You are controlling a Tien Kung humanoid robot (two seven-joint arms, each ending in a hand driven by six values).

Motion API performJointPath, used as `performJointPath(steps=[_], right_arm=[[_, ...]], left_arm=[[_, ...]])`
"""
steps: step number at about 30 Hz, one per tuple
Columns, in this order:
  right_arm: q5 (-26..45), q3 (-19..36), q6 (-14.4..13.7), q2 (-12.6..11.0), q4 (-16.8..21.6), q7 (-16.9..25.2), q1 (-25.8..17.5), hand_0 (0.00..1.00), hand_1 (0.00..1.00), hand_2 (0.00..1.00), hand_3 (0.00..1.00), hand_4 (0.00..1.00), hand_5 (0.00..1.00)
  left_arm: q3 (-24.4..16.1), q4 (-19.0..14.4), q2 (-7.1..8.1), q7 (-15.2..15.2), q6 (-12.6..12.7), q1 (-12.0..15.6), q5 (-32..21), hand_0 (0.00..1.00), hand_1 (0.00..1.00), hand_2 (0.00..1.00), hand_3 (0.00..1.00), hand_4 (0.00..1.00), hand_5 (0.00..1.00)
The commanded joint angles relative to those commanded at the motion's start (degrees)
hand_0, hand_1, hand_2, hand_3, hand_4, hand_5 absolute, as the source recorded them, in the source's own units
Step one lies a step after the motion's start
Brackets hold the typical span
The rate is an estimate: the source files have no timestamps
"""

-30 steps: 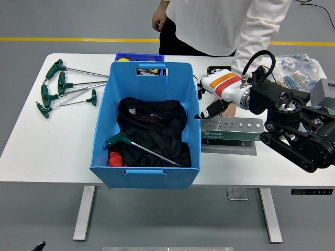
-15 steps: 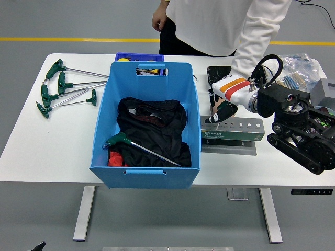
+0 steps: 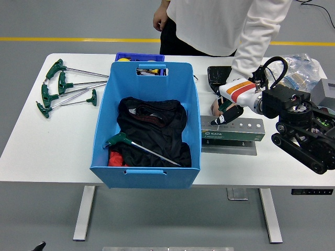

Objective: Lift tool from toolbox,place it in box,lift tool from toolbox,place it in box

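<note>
Right hand (image 3: 226, 111) over the left end of the grey-green tool holder (image 3: 232, 130), white shell with orange band, dark fingers curled downward, a green T-handle tool between them. Left hand out of view. Holder near the table's (image 3: 31, 151) front right, its top a row of small holes, apparently empty; only a narrow strip of bare table between it and the blue box (image 3: 146, 125). Person's hand (image 3: 215, 107) just beside the robot fingers, at the holder's far edge, sleeve reaching down from the top. Black tray (image 3: 217, 77) just behind. Inside the box: black cloth and one green T-handle tool (image 3: 137, 146) lying diagonally, handle toward the front left, well apart from the right hand. Five more green T-handle wrenches (image 3: 65, 86) on the table's left end, beyond the box's left wall. Open table along the front left corner; right end crowded by the black arm and plastic bags (image 3: 301, 68).
</note>
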Motion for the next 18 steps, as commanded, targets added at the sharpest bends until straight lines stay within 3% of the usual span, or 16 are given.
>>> performJointPath(steps=[18], right_arm=[[-0.3,-0.6,1.1,0.5,0.7,-0.4,0.3,0.828,0.479,0.484,0.426,0.998,0.682]], left_arm=[[-1.1,0.0,0.00,0.1,0.0,0.0,1.2,0.735,0.747,0.767,0.655,0.644,0.552]])
